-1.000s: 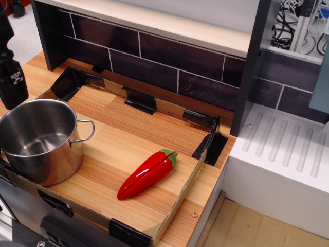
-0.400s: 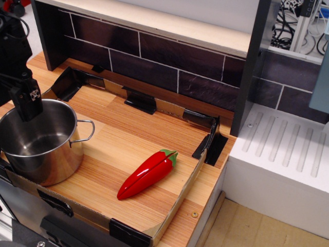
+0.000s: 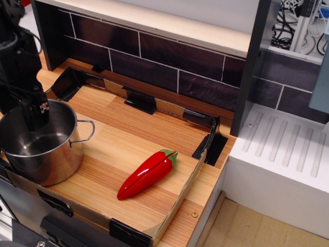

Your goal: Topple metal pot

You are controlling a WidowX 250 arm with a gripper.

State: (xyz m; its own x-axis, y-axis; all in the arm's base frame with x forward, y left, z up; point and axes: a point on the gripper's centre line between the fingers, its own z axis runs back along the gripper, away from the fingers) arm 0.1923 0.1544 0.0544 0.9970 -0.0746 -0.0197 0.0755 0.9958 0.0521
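The metal pot [image 3: 49, 154] stands upright at the front left of the wooden counter, shiny steel with a thin wire handle [image 3: 87, 131] on its right side. My black gripper [image 3: 36, 116] hangs over the pot's open mouth, its fingertips dipped just inside the rim near the back wall. The fingers look close together, but I cannot tell whether they are open or shut. Nothing shows between them.
A red pepper [image 3: 146, 174] lies right of the pot. A low cardboard border [image 3: 180, 193] with black brackets rims the counter. A dark tiled backsplash [image 3: 154, 54] stands behind, and a white ridged drainer [image 3: 288, 149] sits at the right.
My gripper has moved right and down from beside the pot's left to over its mouth, dipping inside the rim. The pot and pepper have not moved.
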